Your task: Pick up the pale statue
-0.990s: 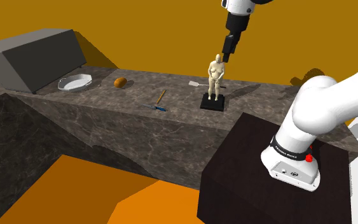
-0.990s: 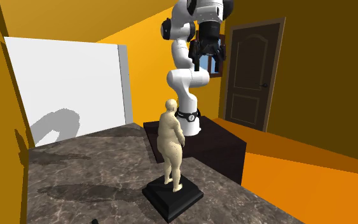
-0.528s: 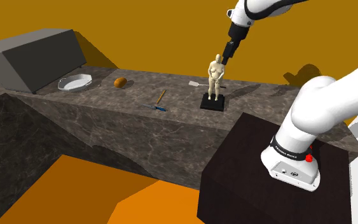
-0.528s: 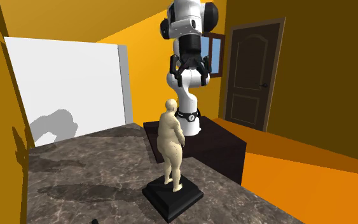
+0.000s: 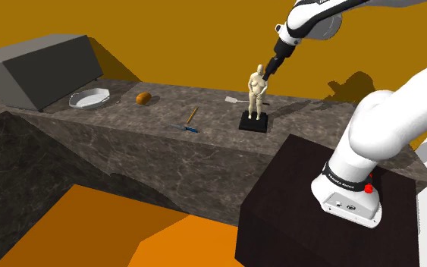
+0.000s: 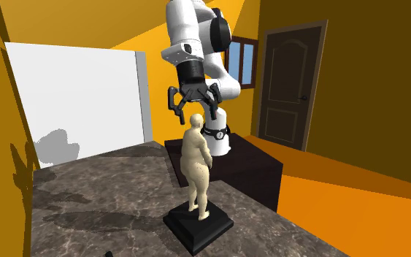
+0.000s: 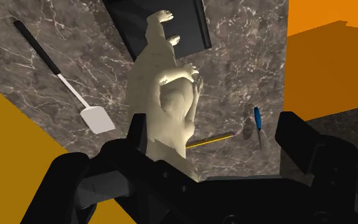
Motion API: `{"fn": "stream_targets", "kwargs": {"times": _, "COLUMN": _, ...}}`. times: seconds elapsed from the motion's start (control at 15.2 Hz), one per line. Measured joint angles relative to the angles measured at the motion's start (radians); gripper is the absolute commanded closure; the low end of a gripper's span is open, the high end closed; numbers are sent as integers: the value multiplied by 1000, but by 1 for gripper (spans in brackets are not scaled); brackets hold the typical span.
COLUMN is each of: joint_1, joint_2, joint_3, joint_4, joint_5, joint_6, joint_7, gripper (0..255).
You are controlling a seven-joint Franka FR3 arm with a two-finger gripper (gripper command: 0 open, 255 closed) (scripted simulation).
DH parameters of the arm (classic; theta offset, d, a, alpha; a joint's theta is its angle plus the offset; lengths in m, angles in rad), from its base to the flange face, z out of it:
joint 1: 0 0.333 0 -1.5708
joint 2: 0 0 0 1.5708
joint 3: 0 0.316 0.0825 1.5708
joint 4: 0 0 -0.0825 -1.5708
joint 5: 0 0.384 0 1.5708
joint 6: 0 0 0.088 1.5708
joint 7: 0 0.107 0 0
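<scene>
The pale statue (image 5: 256, 94) is a beige human figure standing upright on a black square base (image 5: 254, 124) on the dark marble counter (image 5: 128, 144). My gripper (image 5: 268, 71) hangs just above and behind its head, tilted, and it is open. In the second exterior view the gripper (image 6: 194, 113) spreads its fingers (image 6: 174, 111) wide right over the head of the statue (image 6: 198, 164). The wrist view looks down the statue (image 7: 165, 102) from head to feet, with the gripper (image 7: 179, 143) astride it and apart from it.
A white spatula (image 5: 233, 99) lies behind the statue. A small tool with a blue handle (image 5: 190, 121) lies toward the shoulder view's left, then a brown lump (image 5: 143, 98), a white dish (image 5: 90, 98) and a grey box (image 5: 37, 68). My dark stand (image 5: 318, 227) is near.
The arm has swung down and the open gripper has dropped from high above to just over the statue's head. The statue has not moved.
</scene>
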Motion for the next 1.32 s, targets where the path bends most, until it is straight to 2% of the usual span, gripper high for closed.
{"fn": "stream_targets", "kwargs": {"times": 0.13, "joint_1": 36, "joint_2": 47, "joint_3": -75, "joint_4": 15, "joint_5": 52, "joint_6": 55, "joint_7": -70, "gripper": 0}}
{"fn": "stream_targets", "kwargs": {"times": 0.26, "joint_1": 62, "joint_2": 81, "joint_3": -121, "joint_4": 14, "joint_5": 86, "joint_6": 100, "joint_7": -115, "gripper": 0}}
{"fn": "stream_targets", "kwargs": {"times": 0.73, "joint_1": 117, "joint_2": 147, "joint_3": -183, "joint_4": -23, "joint_5": 147, "joint_6": 202, "joint_7": -180, "gripper": 0}}
{"fn": "stream_targets", "kwargs": {"times": 0.79, "joint_1": 119, "joint_2": 150, "joint_3": -189, "joint_4": -25, "joint_5": 151, "joint_6": 208, "joint_7": -187, "gripper": 255}}
{"fn": "stream_targets", "kwargs": {"times": 1.32, "joint_1": 122, "joint_2": 154, "joint_3": -197, "joint_4": -27, "joint_5": 156, "joint_6": 214, "joint_7": -195, "gripper": 255}}
